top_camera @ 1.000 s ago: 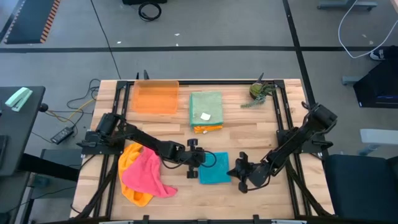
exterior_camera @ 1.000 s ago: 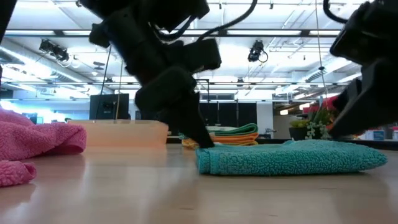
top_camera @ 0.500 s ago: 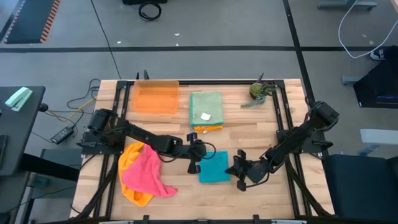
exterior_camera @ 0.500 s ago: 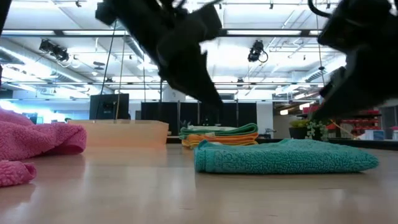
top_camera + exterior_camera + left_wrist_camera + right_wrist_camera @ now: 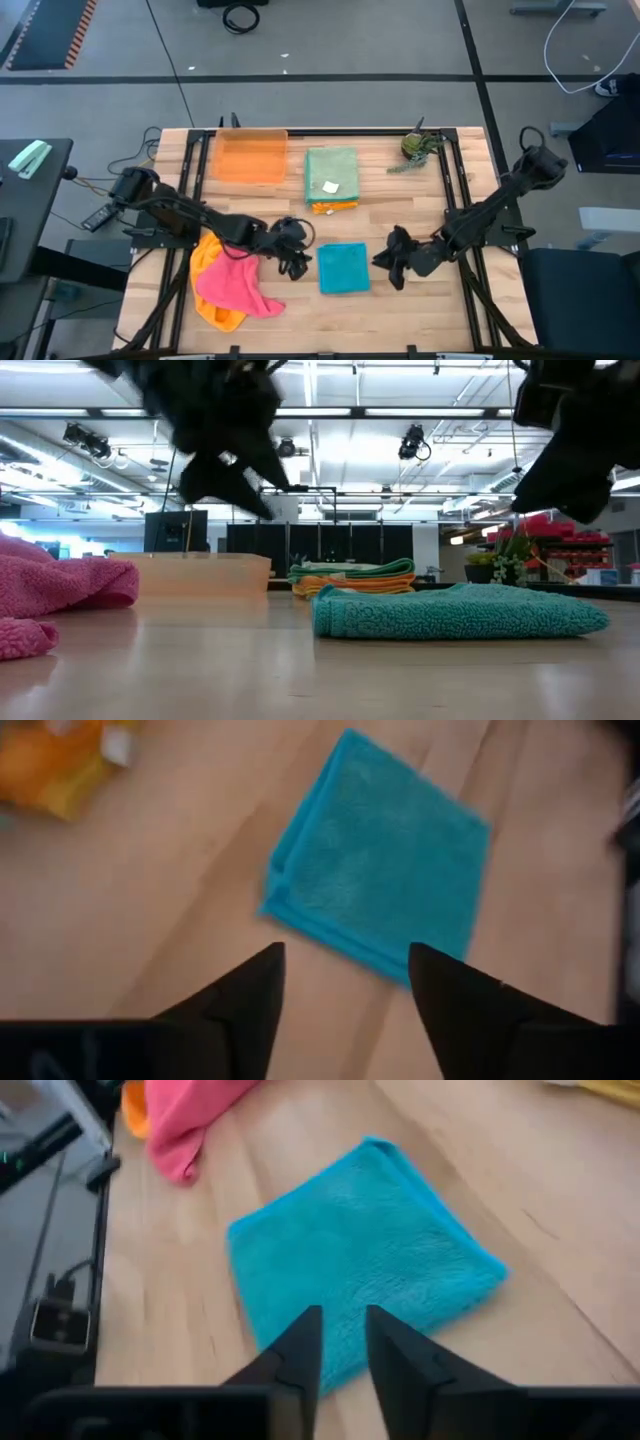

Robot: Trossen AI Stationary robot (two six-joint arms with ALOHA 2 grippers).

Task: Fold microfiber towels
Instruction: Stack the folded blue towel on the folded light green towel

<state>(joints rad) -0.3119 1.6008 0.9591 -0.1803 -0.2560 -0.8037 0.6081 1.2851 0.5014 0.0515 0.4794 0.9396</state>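
Overhead: folded teal towel (image 5: pixel 343 268) lies flat on the table (image 5: pixel 400 210), left end effector (image 5: pixel 291 258) and right end effector (image 5: pixel 398 262) flanking it, both clear. Left wrist: fingers (image 5: pixel 245 995) spread apart, empty. Right wrist: fingers (image 5: pixel 300 1348) narrowly parted above the towel.

A teal towel (image 5: pixel 344 268) lay folded square at table centre; pink (image 5: pixel 232 280) and yellow (image 5: pixel 208 262) towels lay crumpled at nine o'clock, and a folded stack (image 5: pixel 331 178) sat at twelve.
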